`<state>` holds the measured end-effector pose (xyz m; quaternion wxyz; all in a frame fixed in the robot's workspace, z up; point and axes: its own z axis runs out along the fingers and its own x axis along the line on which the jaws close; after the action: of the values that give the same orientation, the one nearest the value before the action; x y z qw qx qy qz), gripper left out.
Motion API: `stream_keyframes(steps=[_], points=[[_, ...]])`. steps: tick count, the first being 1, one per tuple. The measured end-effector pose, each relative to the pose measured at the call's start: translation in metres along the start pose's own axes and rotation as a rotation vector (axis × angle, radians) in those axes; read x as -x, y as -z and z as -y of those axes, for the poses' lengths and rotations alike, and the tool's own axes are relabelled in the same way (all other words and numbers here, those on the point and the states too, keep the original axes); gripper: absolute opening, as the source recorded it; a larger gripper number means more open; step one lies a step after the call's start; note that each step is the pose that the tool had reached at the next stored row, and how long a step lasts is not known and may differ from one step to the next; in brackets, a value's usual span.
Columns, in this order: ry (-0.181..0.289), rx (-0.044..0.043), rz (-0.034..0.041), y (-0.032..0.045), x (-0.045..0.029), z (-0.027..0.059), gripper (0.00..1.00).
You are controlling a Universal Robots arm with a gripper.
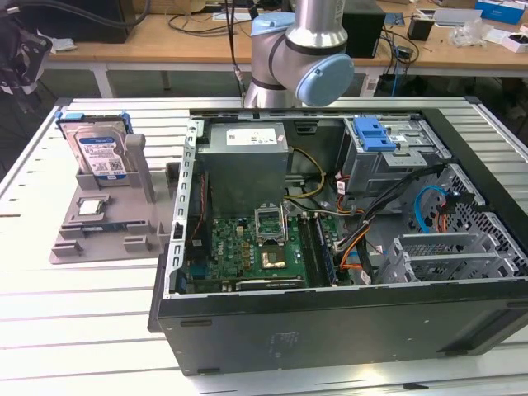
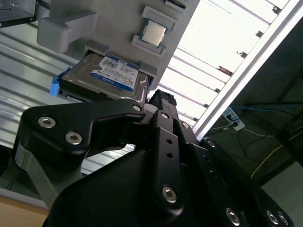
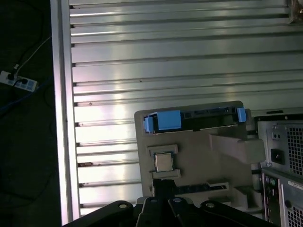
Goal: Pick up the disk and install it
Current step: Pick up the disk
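The gripper is nearest in the second wrist view, its black linkage crowding the foreground. It is fully shut, and the disk is not in its grip. Just past its tip sits the disk — a flat silver drive with a white label carrying a blue band and barcodes, and blue plastic rails along its edges. It stands on edge in a slot of a grey holder, and its lower part is sunk out of sight in that slot. A small square silver chip lies in a recess of the same holder, near the disk.

In the exterior view the holder rests on a slatted metal table, on the exterior view's left, just beside an open computer case. Farther back, a blue bracket sits on top of a cage in the case's far corner. Behind the case rises the arm — its upper part is cut off by the picture's edge.
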<state>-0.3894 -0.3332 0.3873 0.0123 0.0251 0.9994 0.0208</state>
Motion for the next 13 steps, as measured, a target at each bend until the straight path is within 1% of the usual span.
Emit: stream_keyframes(steps=[4,5,6,13], points=[[0.088,0.0021,-0.0037,0.0000,0.0000,0.0000,0.11],[0.130,0.0031,-0.0055,0.0000,0.0001,0.0001,0.11],[0.155,0.0036,-0.0065,0.0000,0.0000,0.0000,0.11],[0.292,0.0069,-0.0124,0.0000,0.0001,0.0001,0.11]])
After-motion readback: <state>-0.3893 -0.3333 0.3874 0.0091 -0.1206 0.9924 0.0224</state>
